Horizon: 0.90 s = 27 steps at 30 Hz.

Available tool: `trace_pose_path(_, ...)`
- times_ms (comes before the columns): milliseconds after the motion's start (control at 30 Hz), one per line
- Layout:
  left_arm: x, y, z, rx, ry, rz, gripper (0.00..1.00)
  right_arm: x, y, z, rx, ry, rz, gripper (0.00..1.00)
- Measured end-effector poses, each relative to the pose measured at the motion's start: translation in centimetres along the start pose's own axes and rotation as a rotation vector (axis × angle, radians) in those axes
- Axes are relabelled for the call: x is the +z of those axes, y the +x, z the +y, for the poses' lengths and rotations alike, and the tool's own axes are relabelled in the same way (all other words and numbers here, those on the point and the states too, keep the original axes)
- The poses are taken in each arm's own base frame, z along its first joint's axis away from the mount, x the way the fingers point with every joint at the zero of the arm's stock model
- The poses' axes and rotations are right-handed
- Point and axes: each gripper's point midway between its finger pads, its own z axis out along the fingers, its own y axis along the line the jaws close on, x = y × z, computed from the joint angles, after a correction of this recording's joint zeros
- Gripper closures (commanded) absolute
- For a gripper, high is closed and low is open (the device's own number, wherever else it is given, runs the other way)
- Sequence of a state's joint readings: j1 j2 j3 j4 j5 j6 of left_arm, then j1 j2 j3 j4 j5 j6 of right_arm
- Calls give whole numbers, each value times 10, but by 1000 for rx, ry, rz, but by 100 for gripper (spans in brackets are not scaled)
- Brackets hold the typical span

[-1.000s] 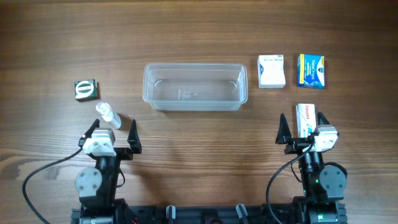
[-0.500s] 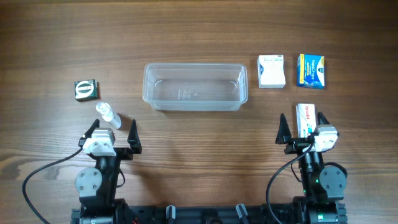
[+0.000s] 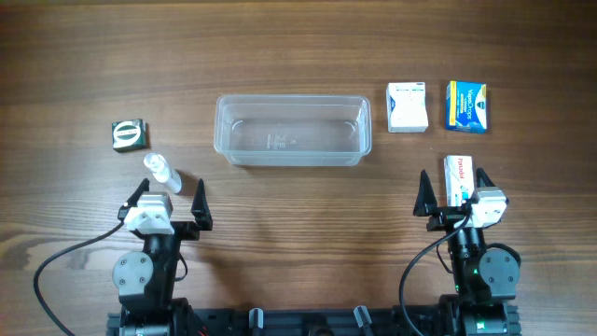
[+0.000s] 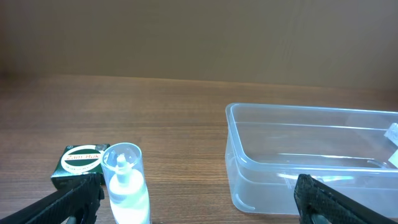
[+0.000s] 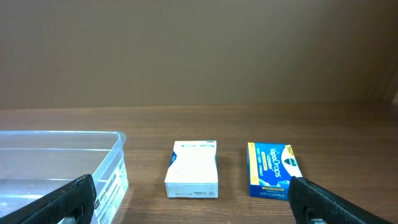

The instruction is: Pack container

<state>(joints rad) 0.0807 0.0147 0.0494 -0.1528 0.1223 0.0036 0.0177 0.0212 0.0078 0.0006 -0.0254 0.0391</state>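
The clear plastic container (image 3: 292, 130) sits empty at the table's middle; it also shows in the left wrist view (image 4: 314, 155) and in the right wrist view (image 5: 59, 168). My left gripper (image 3: 167, 200) is open and empty at the front left, just in front of a small clear bottle (image 3: 161, 172) that stands on the table (image 4: 126, 183). My right gripper (image 3: 454, 194) is open and empty at the front right, with a white and red box (image 3: 457, 177) between its fingers' reach. A white box (image 3: 408, 107) (image 5: 193, 169) and a blue-yellow box (image 3: 465, 106) (image 5: 272, 169) lie right of the container.
A small dark green box (image 3: 130, 135) with a round white label lies at the far left, also in the left wrist view (image 4: 79, 165). The wooden table (image 3: 298, 47) extends behind the container.
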Motion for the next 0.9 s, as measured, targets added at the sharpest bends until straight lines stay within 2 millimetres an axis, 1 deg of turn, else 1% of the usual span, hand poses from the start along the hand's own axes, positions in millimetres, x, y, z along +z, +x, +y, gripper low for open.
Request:
trace_pose_path(167, 0, 0, 0, 0, 0, 0, 0, 0, -1, -1, -8, 7, -4, 0)
trace_pose_path(233, 0, 0, 0, 0, 0, 0, 0, 0, -7, -1, -7, 6, -32, 0)
trace_pose_path(300, 0, 0, 0, 0, 0, 0, 0, -1, -19, 0, -3, 0, -77, 0)
trace_pose_path(433, 0, 0, 0, 0, 0, 0, 0, -1, -24, 5, -2, -28, -88, 0)
trace_pose_path(500, 0, 0, 0, 0, 0, -1, 0, -1, -30, 8, -2, -43, -79, 0)
trace_pose_path(567, 0, 0, 0, 0, 0, -1, 0, 1, -43, 11, -4, -54, -61, 0)
trace_pose_path(600, 0, 0, 0, 0, 0, -1, 0, 4, -52, 12, -6, -59, -46, 0)
trace_pose_path(667, 0, 0, 0, 0, 0, 0, 0, 12, -71, 14, -14, -66, -11, 0)
trace_pose_path(733, 0, -1, 0, 0, 0, -2, 0, 28, -92, 16, -20, -75, 31, 0)
trace_pose_path(767, 0, 0, 0, 0, 0, -1, 0, 38, -102, 17, -21, -79, 60, 0)
trace_pose_path(800, 0, 0, 0, 0, 0, -2, 0, 47, -106, 17, -20, -81, 97, 0)
trace_pose_path(900, 0, 0, 0, 0, 0, -1, 0, 86, -120, 18, -23, -86, 216, 0)
